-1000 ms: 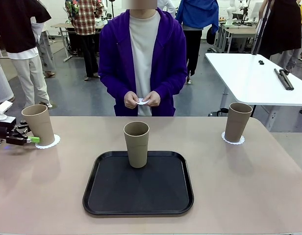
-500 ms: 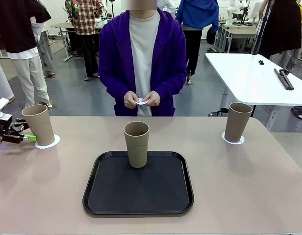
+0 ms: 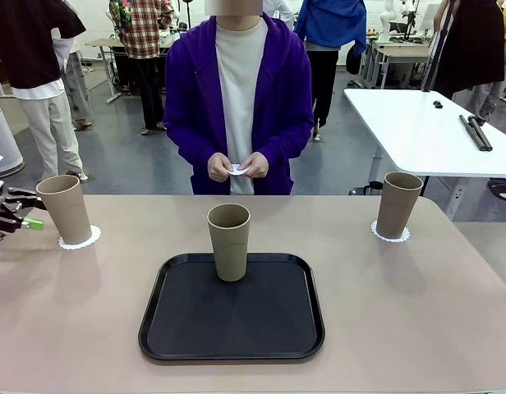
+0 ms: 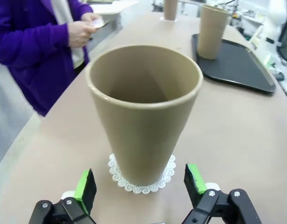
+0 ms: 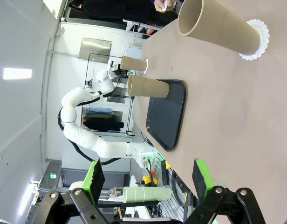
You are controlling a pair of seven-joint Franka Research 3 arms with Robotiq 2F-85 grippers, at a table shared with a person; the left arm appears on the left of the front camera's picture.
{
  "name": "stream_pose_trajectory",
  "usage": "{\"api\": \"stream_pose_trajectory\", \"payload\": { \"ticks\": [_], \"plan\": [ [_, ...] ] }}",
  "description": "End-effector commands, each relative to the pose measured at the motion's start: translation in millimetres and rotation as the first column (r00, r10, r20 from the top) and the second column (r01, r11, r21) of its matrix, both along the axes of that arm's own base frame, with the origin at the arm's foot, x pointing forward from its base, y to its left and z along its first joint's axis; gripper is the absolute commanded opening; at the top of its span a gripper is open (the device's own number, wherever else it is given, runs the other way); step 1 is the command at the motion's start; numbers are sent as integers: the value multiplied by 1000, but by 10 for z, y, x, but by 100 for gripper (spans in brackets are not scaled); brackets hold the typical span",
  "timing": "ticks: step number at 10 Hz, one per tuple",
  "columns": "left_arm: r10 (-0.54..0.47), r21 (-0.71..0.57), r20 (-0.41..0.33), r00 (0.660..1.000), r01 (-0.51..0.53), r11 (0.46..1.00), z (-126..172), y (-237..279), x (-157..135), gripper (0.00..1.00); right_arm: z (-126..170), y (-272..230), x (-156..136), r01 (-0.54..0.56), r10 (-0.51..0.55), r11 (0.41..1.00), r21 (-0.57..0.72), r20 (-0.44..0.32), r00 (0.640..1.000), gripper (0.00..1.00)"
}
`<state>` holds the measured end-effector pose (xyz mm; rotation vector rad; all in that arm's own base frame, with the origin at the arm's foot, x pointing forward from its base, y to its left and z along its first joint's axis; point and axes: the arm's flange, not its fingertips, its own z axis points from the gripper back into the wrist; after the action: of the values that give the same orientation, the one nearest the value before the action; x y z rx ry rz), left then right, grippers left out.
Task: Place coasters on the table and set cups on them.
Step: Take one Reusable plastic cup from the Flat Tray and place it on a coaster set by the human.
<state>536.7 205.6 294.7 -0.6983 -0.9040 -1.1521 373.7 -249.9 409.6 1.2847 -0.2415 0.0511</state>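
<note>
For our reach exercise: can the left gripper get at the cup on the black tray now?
Probably yes: the left gripper is open and empty; beyond the cup on the doily beside it, only bare table lies before the tray cup.

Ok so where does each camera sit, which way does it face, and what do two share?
Front view: fixed between the arms, facing across the table at the person; the open left claw shows at the left edge.
Left wrist view: on the left wrist, looking along that claw at the left cup on its doily.
Right wrist view: on the right wrist, rolled sideways, looking past the open right claw at the right cup; the left arm shows farther off.
Shared: all three show the middle cup on the tray.
</note>
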Motion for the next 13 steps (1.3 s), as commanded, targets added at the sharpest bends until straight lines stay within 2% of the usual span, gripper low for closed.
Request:
{"api": "stream_pose_trajectory", "payload": {
  "ticks": [1,3,4,5,7,8,10,11,13],
  "plan": [
    [225,127,-82,971,-213,969,394,-126,-225,100,10,-8,17,0,0,1000,5,0,1000,100],
    [382,297,-34,924,-355,886,890,-253,-483,100,10,-8,17,0,0,1000,5,0,1000,100],
    [402,387,-18,915,-365,847,1165,-325,-608,100,10,-8,17,0,0,1000,5,0,1000,100],
    [414,439,-45,909,-354,826,1352,-414,-727,100,10,-8,17,0,0,1000,5,0,1000,100],
    [484,553,-117,867,-348,757,1724,-653,-937,100,10,-8,17,0,0,1000,5,0,1000,100],
    [488,603,-132,863,-321,730,1975,-826,-1102,100,10,-8,17,0,0,1000,5,0,1000,100],
    [463,651,-164,871,-257,714,2256,-1190,-1413,100,10,-8,17,0,0,1000,5,0,1000,100],
    [458,696,-178,871,-217,684,2285,-1341,-1525,100,10,-8,17,0,0,1000,5,0,1000,100],
    [451,742,-151,880,-200,640,2301,-1606,-1660,100,10,-8,17,0,0,1000,5,0,1000,100]
  ]
}}
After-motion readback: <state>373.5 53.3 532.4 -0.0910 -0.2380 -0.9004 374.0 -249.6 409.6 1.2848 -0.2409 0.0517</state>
